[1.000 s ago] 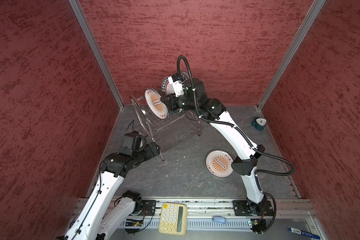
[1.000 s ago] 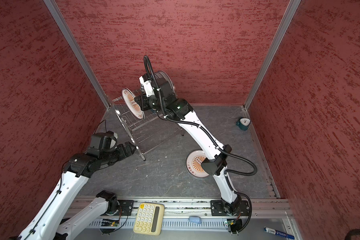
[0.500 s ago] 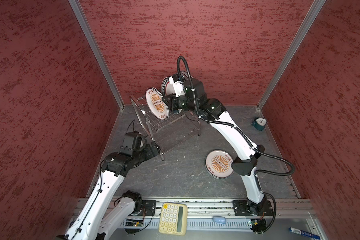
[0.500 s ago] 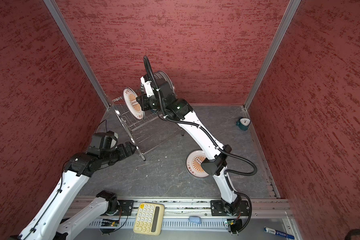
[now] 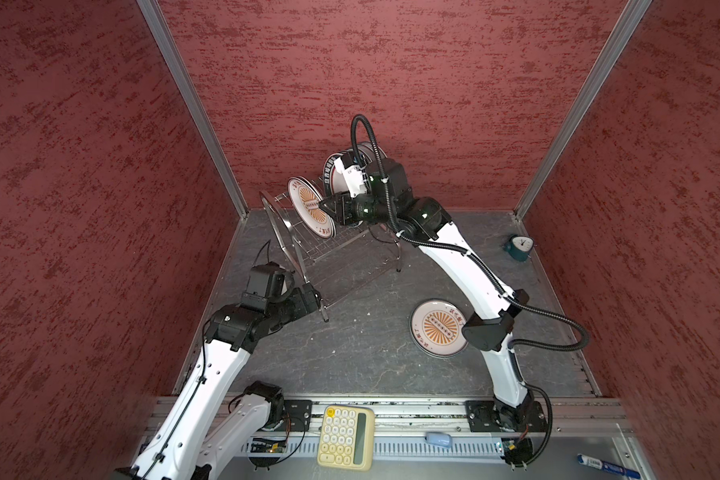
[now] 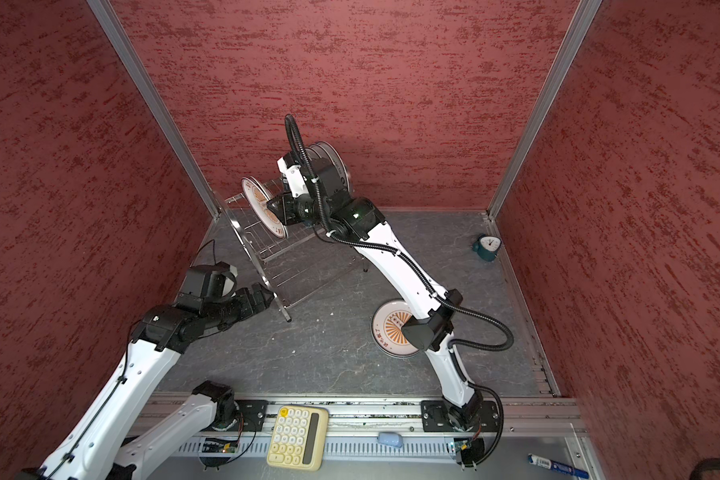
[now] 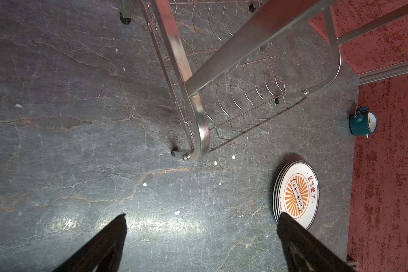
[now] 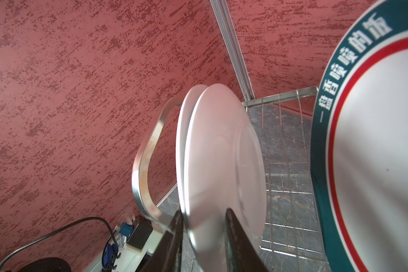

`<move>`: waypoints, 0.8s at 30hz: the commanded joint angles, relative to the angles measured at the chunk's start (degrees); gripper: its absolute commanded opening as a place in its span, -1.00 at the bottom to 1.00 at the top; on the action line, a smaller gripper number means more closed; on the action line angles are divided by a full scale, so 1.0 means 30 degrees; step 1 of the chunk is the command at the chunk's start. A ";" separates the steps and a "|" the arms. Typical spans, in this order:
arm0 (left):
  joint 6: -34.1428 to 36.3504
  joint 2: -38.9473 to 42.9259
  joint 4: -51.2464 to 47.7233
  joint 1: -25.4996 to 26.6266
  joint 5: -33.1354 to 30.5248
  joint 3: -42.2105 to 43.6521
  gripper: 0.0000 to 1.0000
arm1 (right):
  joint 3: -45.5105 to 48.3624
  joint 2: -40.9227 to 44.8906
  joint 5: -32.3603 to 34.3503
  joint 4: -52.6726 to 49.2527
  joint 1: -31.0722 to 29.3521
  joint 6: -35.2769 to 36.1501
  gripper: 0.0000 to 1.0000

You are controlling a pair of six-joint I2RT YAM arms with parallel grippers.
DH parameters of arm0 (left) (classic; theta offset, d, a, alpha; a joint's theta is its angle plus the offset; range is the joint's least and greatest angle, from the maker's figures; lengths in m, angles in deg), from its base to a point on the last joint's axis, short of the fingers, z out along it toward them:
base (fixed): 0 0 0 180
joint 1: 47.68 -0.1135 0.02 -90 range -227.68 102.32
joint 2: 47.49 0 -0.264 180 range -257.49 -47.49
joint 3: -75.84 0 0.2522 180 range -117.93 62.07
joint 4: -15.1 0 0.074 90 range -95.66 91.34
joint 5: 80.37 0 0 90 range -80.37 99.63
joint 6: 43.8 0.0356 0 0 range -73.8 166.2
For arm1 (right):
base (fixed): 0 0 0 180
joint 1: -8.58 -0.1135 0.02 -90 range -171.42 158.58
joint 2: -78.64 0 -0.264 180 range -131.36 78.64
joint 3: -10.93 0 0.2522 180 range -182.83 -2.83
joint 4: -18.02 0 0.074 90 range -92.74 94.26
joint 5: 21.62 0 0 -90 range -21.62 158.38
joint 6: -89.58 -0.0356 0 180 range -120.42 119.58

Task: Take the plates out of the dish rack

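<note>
Partway through: the dish rack (image 5: pixel 304 253) is still loaded.
Idle left gripper (image 7: pixel 201 217), jaws wide and empty, near its front leg; right gripper (image 8: pixel 204 216), jaws narrow astride a racked sunburst plate (image 5: pixel 310 205), grip unclear; teal-banded plate (image 8: pixel 375 164) beside; unloaded stack (image 7: pixel 297 195) toward the worktop's (image 5: pixel 350 345) right edge.

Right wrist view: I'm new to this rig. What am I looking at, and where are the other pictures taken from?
Two robot arms stand at a grey table. Both top views look down from overhead; each wrist view looks out along one arm's fingers. In the right wrist view, the right gripper straddles the rim of a sunburst plate standing in the dish rack; I cannot tell whether it grips. Teal-rimmed plates stand beside it. The left gripper hangs open and empty near the rack's foot. A stack of plates and a small clock sit on the table.
</note>
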 commanded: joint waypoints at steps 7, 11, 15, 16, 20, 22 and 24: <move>0.0223 0.0053 0.0312 -0.0153 0.0212 0.0216 0.99 | 0.0285 -0.0008 -0.0831 0.0102 -0.0144 -0.0357 -0.29; 0.0200 0.0048 0.0320 -0.0153 0.0240 0.0187 0.99 | 0.0289 -0.0003 -0.0985 0.0222 -0.0159 -0.0495 -0.15; 0.0222 0.0001 0.0343 -0.0160 0.0227 0.0186 0.99 | 0.0362 0.0130 -0.0854 0.0308 -0.0144 -0.0503 -0.12; 0.0222 0.0021 0.0343 -0.0157 0.0240 0.0187 0.99 | 0.0368 0.0159 -0.0926 0.0346 -0.0137 -0.0453 -0.11; 0.0200 -0.0002 0.0372 -0.0153 0.0271 0.0194 0.99 | 0.0463 0.0157 -0.0985 0.0387 -0.0144 -0.0474 -0.06; 0.0200 0.0002 0.0393 -0.0175 0.0271 0.0216 0.99 | 0.0550 0.0115 -0.1009 0.0413 -0.0144 -0.0437 -0.01; 0.0200 -0.0020 0.0400 -0.0161 0.0271 0.0217 0.99 | 0.0644 0.0130 -0.1224 0.0552 -0.0144 -0.0489 0.00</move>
